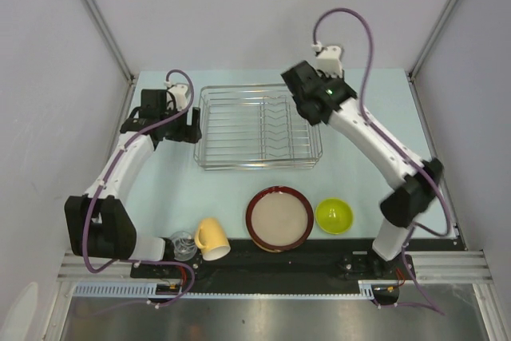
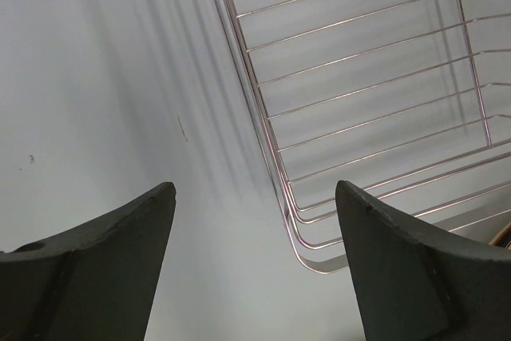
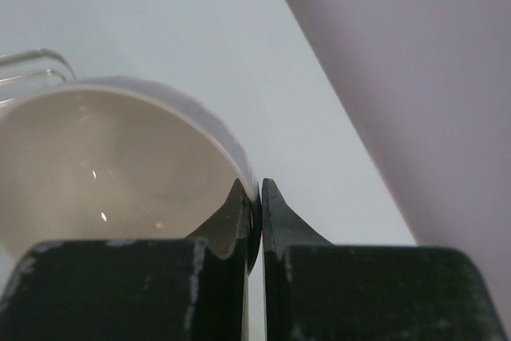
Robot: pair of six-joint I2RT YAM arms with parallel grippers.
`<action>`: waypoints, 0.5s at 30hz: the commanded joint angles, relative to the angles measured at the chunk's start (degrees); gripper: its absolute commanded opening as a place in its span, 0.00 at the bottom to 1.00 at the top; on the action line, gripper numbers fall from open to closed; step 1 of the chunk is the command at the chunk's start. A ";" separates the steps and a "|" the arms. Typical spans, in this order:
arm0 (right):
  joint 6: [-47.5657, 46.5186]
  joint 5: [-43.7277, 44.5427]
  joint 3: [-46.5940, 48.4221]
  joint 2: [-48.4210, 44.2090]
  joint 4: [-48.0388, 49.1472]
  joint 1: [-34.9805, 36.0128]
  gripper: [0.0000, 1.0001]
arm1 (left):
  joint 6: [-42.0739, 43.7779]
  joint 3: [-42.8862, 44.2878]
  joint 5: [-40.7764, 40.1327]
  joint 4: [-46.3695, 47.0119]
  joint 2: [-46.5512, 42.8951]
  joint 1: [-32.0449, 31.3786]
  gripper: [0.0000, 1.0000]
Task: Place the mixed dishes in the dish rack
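We noted the right pincer (image 3: 254, 197) clenched on the white bowl's (image 3: 104, 173) rim, at the dish rack's (image 1: 257, 167) far right corner. Left pincer (image 2: 255, 197) released, empty. We judged the bowl stiff, slippery and breakable, so the rim pinch suited it.

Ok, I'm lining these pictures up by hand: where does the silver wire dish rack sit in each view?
Top external: the silver wire dish rack sits at the centre, toward the back.
Left wrist: the rack fills the upper right, with a rounded corner low down.
Right wrist: only shiny wire loops at the left edge, behind the white bowl, probably its rim.
Shared landmark: the pale table under it.
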 commanded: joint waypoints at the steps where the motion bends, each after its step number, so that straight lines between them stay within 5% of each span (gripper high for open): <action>1: -4.10 9.02 23.19 15.01 -6.63 -0.95 0.00 | 0.19 -0.65 1.10 1.67 -2.38 0.76 0.86; 4: -4.78 11.81 39.17 27.15 -13.58 0.27 0.00 | -0.07 -0.57 1.10 1.75 -2.47 1.11 0.86; 5: -6.36 13.91 36.97 28.39 -11.51 1.76 0.00 | 0.01 -0.57 1.02 1.75 -2.56 1.20 0.86; 8: -15.75 23.39 24.05 26.30 4.81 4.92 0.00 | 0.10 -0.65 1.02 1.93 -2.56 1.63 0.86; 9: -20.83 28.73 20.98 25.34 17.12 5.11 0.00 | 0.10 -0.74 1.19 2.10 -2.56 1.72 0.86; 10: -32.71 30.87 18.17 24.81 25.16 5.11 0.00 | 0.10 -0.91 1.36 2.19 -2.56 1.90 0.86; 12: -58.88 34.22 5.62 22.79 51.63 4.15 0.00 | -0.07 -1.09 1.45 2.46 -2.38 2.07 0.86; 13: -76.95 34.32 1.31 23.22 97.99 3.54 0.00 | -0.07 -1.09 1.54 2.20 -2.38 2.16 0.86; 14: -114.98 34.24 0.74 25.57 120.82 3.27 0.00 | -0.16 -1.18 1.72 2.28 -2.38 2.16 0.86; 15: -127.10 34.93 3.95 28.64 145.41 2.66 0.00 | -0.25 -1.18 1.72 2.37 -2.47 2.25 0.86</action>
